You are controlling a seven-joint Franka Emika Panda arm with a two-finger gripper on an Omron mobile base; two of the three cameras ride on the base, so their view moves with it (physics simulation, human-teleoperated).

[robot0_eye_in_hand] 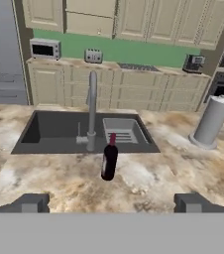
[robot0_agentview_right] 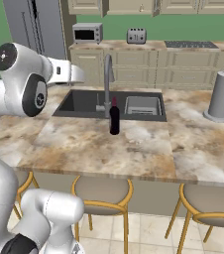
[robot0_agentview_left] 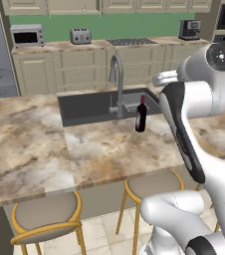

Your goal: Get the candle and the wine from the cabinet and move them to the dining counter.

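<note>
The dining counter [robot0_agentview_left: 30, 144] spans the foreground, its dark sink [robot0_eye_in_hand: 54, 133] and one curved tap [robot0_eye_in_hand: 91, 109] at centre. On its marbled top, just in front of the sink and close to the tap's base, one wine bottle [robot0_eye_in_hand: 109, 158] stands upright and free of any grip. The gripper [robot0_eye_in_hand: 111, 202] hangs back from it, fingers spread wide and holding nothing.

The wine leg of the job looks finished; the candle is not on the counter, so fetching it from the cabinet appears to be the step ahead, which would call for turning the base away from the island toward the wall cupboards.

Counted: two stools [robot0_agentview_left: 45, 216] in the left base view, one grey cylinder [robot0_eye_in_hand: 210, 121] at the counter's right, one microwave [robot0_agentview_right: 87, 32], one toaster [robot0_agentview_right: 136, 35].
</note>
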